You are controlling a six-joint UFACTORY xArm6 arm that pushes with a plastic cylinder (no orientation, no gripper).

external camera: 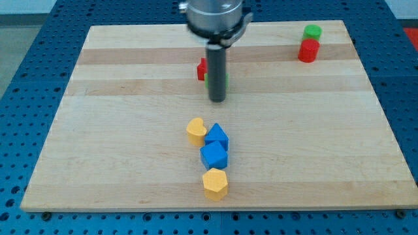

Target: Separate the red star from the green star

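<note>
- Standing upright near the middle of the wooden surface (130,163), the dark rod ends in my tip (217,100), which rests on the wood.
- No fingers are fitted to this arm, so nothing is spread, pressed together or pinching; the rod simply ends in its blunt lower end.
- Peeking out on the rod's left side at the view's top is the red star (202,69); only its left part shows, and its shape is hard to confirm.
- A sliver of the green star (226,79) shows on the rod's right side, mostly hidden; it seems to sit just beside the red one, and green also shows on the rod's left side, where they meet.
- My tip lies just below both stars in the view.
- Well below my tip, toward the view's bottom, a chain runs downward: a yellow block (195,130), a blue block (217,138), a second blue block (213,156) and a yellow hexagonal block (215,183), each touching the next.
- Far to the right of the rod, near the view's top, a green cylinder (312,31) sits just above a red cylinder (308,50).
</note>
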